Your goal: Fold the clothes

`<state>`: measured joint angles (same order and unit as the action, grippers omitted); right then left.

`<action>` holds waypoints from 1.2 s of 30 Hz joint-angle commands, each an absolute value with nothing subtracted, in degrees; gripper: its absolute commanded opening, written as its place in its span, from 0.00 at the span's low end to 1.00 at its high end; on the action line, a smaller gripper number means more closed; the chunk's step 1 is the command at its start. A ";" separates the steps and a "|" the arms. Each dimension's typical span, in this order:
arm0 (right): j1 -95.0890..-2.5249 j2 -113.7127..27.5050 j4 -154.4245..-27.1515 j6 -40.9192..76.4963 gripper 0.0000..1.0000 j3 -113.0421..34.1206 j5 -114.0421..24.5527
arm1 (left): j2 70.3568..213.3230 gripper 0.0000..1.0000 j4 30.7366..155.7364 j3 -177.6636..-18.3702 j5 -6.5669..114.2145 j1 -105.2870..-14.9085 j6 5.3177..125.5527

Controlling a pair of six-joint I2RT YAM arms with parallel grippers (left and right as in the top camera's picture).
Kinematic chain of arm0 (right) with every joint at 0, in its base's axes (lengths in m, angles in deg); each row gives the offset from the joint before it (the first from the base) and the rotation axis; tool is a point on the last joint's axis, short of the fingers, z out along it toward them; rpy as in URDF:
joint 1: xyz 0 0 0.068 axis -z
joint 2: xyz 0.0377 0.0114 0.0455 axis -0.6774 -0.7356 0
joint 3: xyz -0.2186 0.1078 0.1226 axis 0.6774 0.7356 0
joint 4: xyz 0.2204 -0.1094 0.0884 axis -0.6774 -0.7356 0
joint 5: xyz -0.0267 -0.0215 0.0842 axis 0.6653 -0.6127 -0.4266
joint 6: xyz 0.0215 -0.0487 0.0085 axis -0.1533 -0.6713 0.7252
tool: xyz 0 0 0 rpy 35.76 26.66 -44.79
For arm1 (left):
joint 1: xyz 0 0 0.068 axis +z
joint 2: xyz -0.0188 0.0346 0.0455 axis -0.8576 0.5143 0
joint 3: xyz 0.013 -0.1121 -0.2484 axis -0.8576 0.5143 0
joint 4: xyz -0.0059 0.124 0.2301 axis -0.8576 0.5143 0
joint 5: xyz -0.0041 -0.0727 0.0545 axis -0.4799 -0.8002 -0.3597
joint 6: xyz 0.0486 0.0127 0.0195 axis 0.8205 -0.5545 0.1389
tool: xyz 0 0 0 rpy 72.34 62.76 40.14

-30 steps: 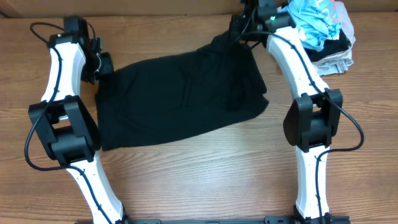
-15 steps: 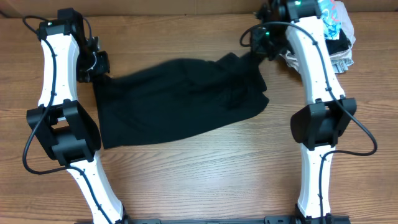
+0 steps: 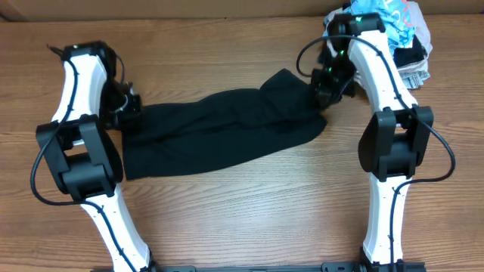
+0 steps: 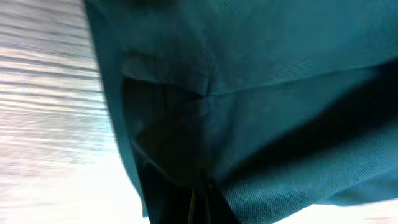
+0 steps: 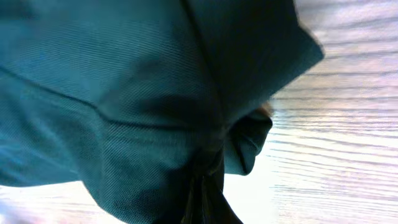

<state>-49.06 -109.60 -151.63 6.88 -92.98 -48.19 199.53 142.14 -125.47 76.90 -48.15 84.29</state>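
Overhead: my left arm (image 3: 74,87) rose from the near table edge, ran up past its dark elbow block, then hooked back at the wrist so the left claw (image 3: 128,115) pointed down at the left end of the black top (image 3: 227,134). My right arm (image 3: 376,64) mirrored it, reaching to the far side of the table (image 3: 249,219) and curling back inward, with the right claw (image 3: 325,92) low at the top's right end. The black top lay on the wood between the two claws as a long, rumpled band, its left part wider and reaching toward the near side, its right end humped up just beside the right claw. Left wrist view: cloth filled nearly the whole picture, reading dark teal there, a seam crossing it, folds gathering to a tight pinch at bottom centre; left claw clamped together on the black top. A strip of wood grain showed along the left side. Right wrist view: same cloth, draped and bunched, converging to a pinch at bottom centre, with a small fold hanging just right of it and bare wood beyond; right claw closed on the black top as well. My own fingertips showed dark at bottom centre in both wrist views. A pile of other garments (image 3: 404,34), light blue on top, sat at the far right corner behind the right arm, apart from the black top.
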 commanded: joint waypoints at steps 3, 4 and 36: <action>-48.93 -108.53 -149.77 6.42 0.18 -93.00 -47.03 | 198.33 0.04 138.19 -120.42 76.93 -52.15 85.62; -48.93 -108.53 -149.57 6.40 0.22 -93.72 -47.01 | 198.33 0.04 137.46 -119.94 76.93 -52.79 85.60; -49.04 -108.77 -123.98 2.16 0.64 -85.85 -54.92 | 198.33 0.04 132.20 -119.41 77.15 -56.07 84.96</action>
<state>-48.97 -109.67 -124.90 4.63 -86.11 -51.55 199.53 132.46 -119.83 76.97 -56.33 84.26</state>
